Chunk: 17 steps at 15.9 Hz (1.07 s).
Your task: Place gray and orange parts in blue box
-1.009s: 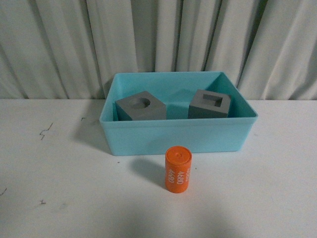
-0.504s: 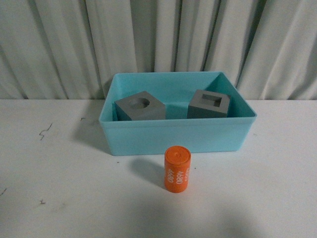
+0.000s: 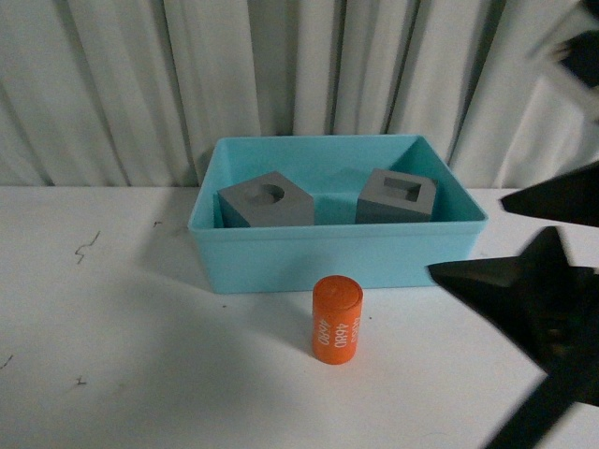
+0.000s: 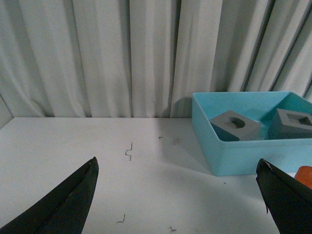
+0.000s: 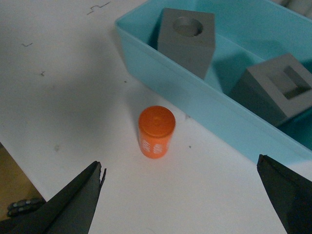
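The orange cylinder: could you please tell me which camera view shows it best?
The front view: the orange cylinder stands whole and upright in front of the blue box, its white digits readable. The right wrist view shows it whole from above. The left wrist view catches only a sliver at the picture's edge.

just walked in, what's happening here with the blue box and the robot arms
The round-recess gray cube and the square-recess gray cube already sit in the blue box. The orange cylinder stands upright on the table in front of it, untouched. The right gripper hangs open near the cylinder; the left gripper is open too, holding nothing.
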Available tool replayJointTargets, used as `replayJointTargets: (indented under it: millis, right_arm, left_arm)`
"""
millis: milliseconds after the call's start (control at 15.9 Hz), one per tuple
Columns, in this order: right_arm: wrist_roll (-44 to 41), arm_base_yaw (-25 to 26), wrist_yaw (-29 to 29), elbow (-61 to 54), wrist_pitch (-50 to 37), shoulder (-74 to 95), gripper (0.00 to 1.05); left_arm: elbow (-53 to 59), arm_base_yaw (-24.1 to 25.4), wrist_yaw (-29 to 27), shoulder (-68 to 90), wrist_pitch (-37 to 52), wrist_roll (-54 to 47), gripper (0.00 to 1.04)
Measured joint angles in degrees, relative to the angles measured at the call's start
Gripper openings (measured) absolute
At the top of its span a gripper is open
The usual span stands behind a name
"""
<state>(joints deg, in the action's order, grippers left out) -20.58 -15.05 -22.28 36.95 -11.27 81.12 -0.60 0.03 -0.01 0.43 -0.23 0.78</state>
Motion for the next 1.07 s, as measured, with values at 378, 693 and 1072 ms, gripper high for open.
replayJointTargets:
  millis: [378,693,1072]
  right_arm:
    - [0.83,-7.15,6.25,8.52,-5.01,17.64,0.98]
    - [2.54,-7.54,7.1,10.71,-5.64,21.16,0.98]
    - [5.38,-8.79,8.15,13.33,-6.43,26.6,0.98]
  left_arm:
    - [0.0,0.0,-0.02,0.0,0.02,0.0,0.98]
    - [0.0,0.0,0.0,0.0,0.02,0.0,0.98]
    - [0.0,0.0,-0.02,0.0,0.0,0.0,0.98]
